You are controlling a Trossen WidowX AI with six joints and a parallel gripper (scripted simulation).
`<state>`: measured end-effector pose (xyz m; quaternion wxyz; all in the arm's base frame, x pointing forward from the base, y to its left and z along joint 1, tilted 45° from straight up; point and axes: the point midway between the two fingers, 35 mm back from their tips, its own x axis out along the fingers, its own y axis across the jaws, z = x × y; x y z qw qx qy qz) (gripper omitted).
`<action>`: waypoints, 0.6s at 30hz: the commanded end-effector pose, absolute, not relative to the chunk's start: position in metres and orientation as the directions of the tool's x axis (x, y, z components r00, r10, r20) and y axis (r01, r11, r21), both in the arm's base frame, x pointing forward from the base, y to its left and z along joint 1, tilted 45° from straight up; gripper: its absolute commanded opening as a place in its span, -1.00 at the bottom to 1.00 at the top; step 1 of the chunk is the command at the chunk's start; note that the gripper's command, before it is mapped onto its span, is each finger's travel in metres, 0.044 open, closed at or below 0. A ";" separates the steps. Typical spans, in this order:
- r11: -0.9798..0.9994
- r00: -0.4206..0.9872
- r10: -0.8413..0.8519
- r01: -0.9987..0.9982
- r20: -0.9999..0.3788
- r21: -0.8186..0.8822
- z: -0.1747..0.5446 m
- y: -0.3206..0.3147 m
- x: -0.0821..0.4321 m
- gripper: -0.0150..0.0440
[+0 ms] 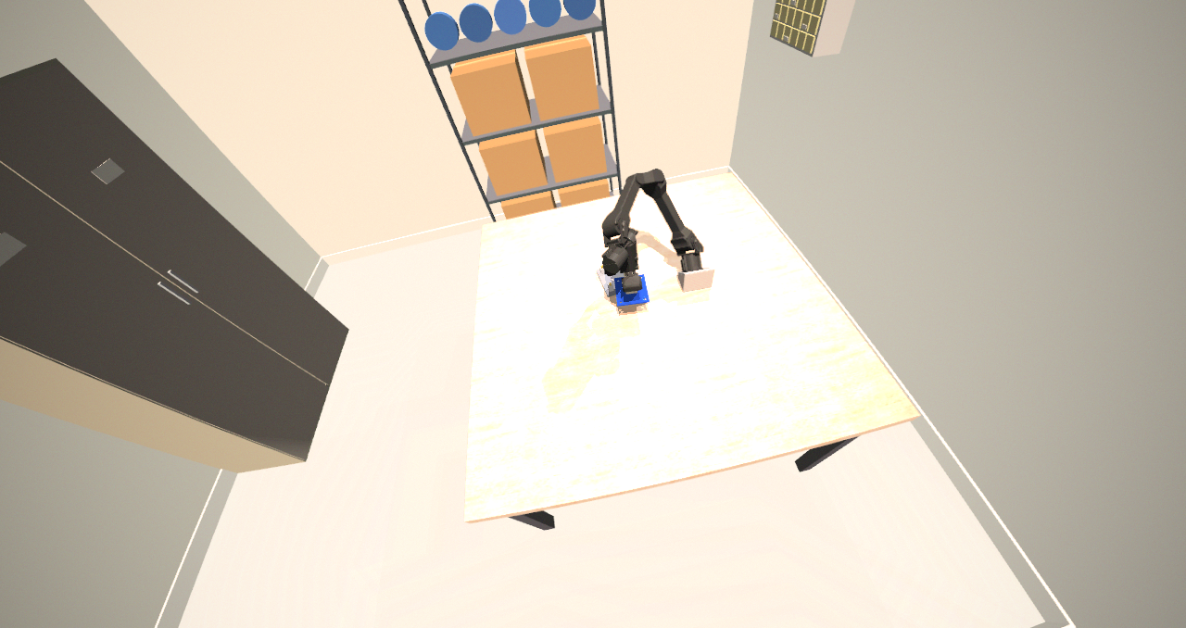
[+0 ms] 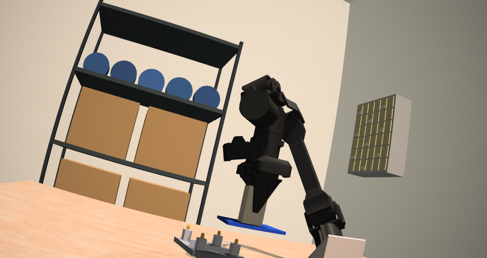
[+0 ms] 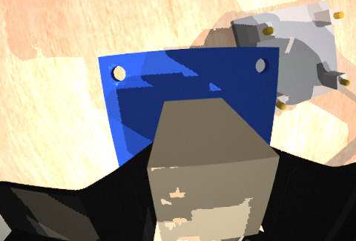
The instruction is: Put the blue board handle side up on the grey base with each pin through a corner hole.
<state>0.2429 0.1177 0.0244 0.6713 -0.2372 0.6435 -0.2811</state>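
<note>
The blue board (image 1: 622,299) (image 2: 272,230) (image 3: 208,63) hangs in the air, roughly level, with its square handle (image 2: 245,209) (image 3: 213,133) up. My gripper (image 1: 632,287) (image 2: 253,207) (image 3: 198,143) is shut on this handle. The grey base (image 2: 183,245) (image 3: 297,63) stands on the table, to the upper right of the board in the wrist view and turned slightly relative to it. Its posts carry gold pins (image 2: 188,227) (image 3: 268,30), all bare. The board overlaps the base's near side in the wrist view. Two corner holes show; the others are hidden.
The arm's pale mounting block (image 1: 695,279) (image 2: 345,246) stands on the table (image 1: 679,392) (image 2: 68,215), right of the board in the top and exterior views. A shelf rack (image 1: 530,40) (image 2: 142,94) with boxes and blue discs stands beyond the table.
</note>
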 end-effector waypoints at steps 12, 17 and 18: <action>0.735 0.025 -0.678 0.001 -0.735 -0.678 0.053 0.094 0.260 -0.49; 0.734 0.025 -0.678 -0.021 -0.734 -0.679 0.061 0.085 0.264 -0.49; 0.734 0.025 -0.679 -0.025 -0.734 -0.679 0.063 0.083 0.265 -0.49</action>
